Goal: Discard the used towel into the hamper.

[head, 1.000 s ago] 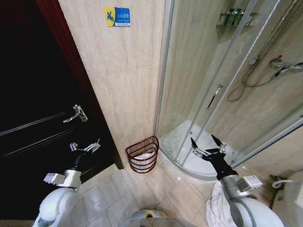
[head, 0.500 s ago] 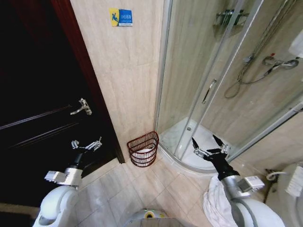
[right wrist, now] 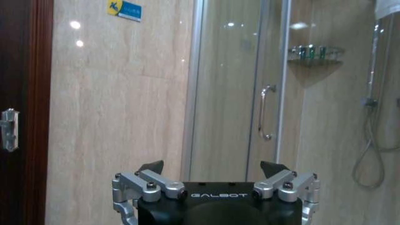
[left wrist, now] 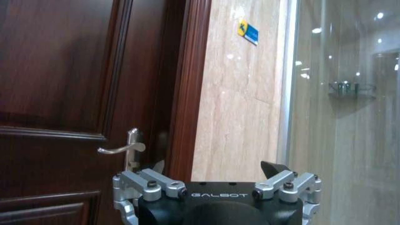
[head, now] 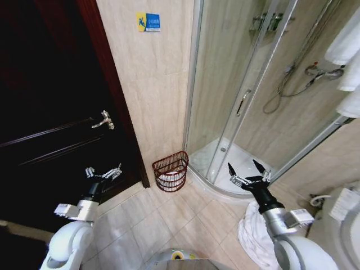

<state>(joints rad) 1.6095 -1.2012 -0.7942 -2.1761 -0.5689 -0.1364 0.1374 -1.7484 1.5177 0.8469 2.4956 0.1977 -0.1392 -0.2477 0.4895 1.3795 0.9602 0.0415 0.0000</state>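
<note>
The hamper (head: pixel 170 170), a small round reddish-brown openwork basket, stands on the tiled floor in the corner between the wall and the shower tray, with something white inside it. A white towel (head: pixel 252 235) lies bunched low beside my right arm. My left gripper (head: pixel 103 171) is held open in front of the dark door, empty, well left of the hamper. My right gripper (head: pixel 246 172) is open and empty too, in front of the shower tray, right of the hamper. In the wrist views, the left gripper (left wrist: pixel 216 166) and the right gripper (right wrist: pixel 212 166) stand with jaws spread wide.
A dark wooden door (head: pixel 50 124) with a metal handle (head: pixel 104 119) lies to the left. A glass shower enclosure (head: pixel 253 95) with a raised white tray (head: pixel 225 169) is at the right. White towels (head: pixel 346 48) hang at the top right. Floor tiles (head: pixel 163 225) lie open before the hamper.
The whole head view has shifted, so the camera moved: the hamper now sits higher and smaller, and more door and floor show. Both grippers hold the same open pose.
</note>
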